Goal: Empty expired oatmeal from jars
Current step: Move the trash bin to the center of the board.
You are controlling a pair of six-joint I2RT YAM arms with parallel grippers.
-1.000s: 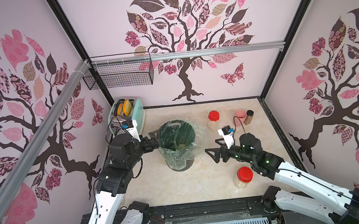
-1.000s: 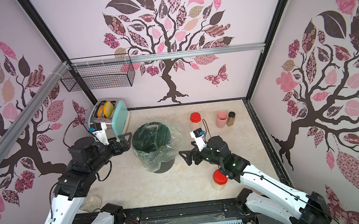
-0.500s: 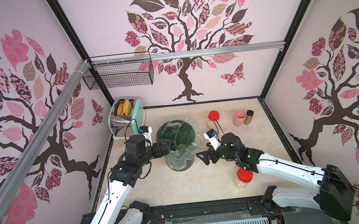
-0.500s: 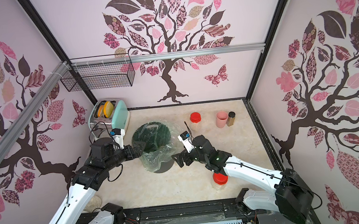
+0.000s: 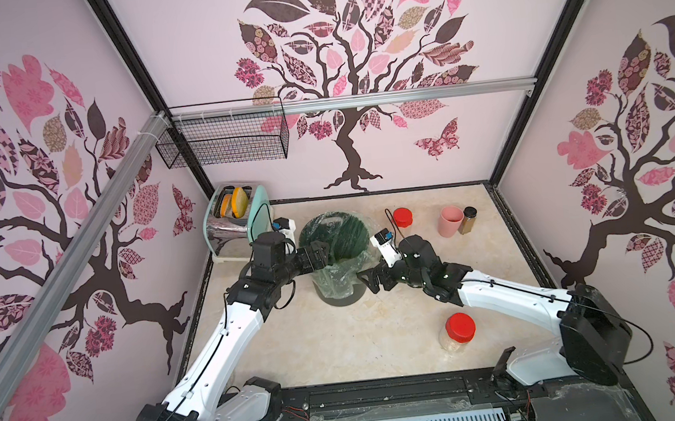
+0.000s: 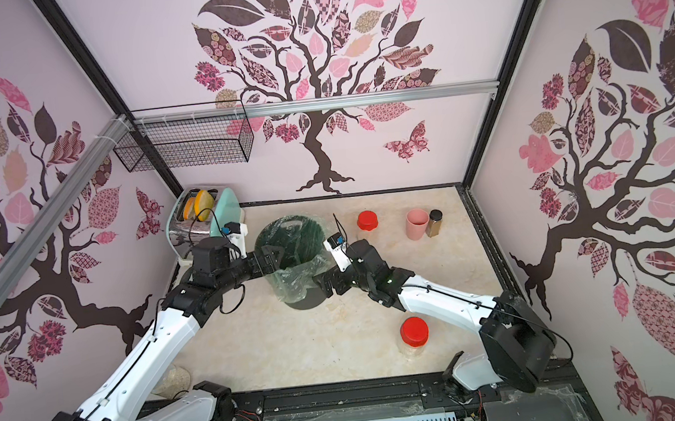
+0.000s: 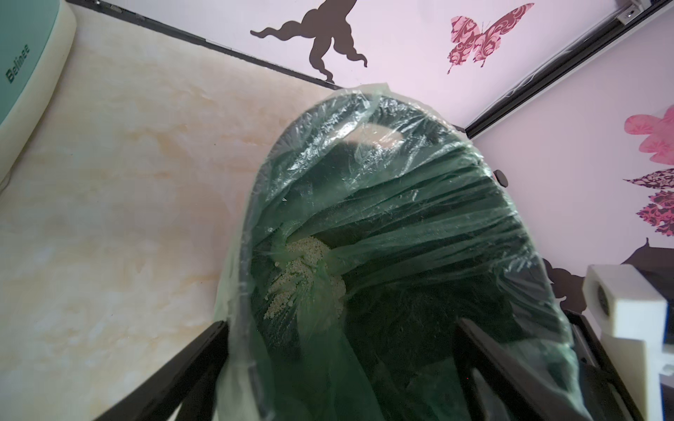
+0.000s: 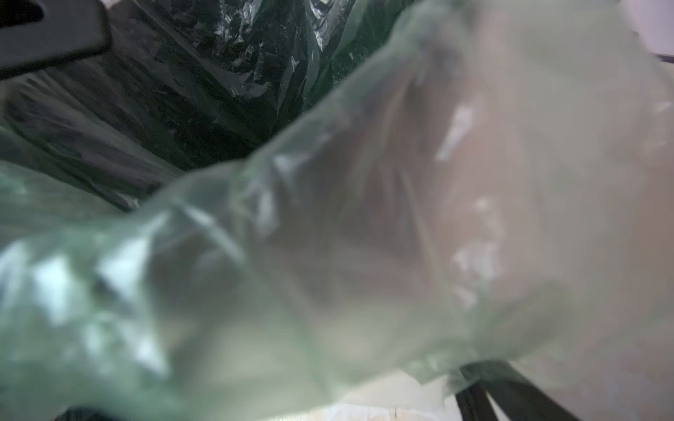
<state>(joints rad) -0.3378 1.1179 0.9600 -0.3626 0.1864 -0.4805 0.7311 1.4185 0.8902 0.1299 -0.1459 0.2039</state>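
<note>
Two jars with red lids stand upright: one at the back (image 5: 403, 217) (image 6: 367, 221), one near the front right (image 5: 459, 330) (image 6: 414, 334) with pale oatmeal (image 6: 414, 348) low inside. More oatmeal (image 7: 302, 280) lies at the bottom of the green bag (image 7: 401, 204) lining the dark bin (image 5: 341, 298) (image 6: 300, 302). My left gripper (image 5: 319, 254) (image 6: 272, 259) (image 7: 339, 368) is open, its fingers (image 7: 175, 375) straddling the bin's left rim. My right gripper (image 5: 370, 278) (image 6: 325, 284) is open against the loose bag (image 8: 328, 237) on the bin's right side, holding nothing.
A mint toaster (image 5: 236, 220) stands at the back left, close behind my left arm. A pink cup (image 5: 450, 220) and a slim brown bottle (image 5: 468, 220) sit at the back right. A pale grainy patch (image 6: 171, 378) shows by the left arm's base.
Both arms have closed in on the bin. The left gripper moved right and down to its left rim, the right gripper slid left up to the bag. Jars have not moved.
</note>
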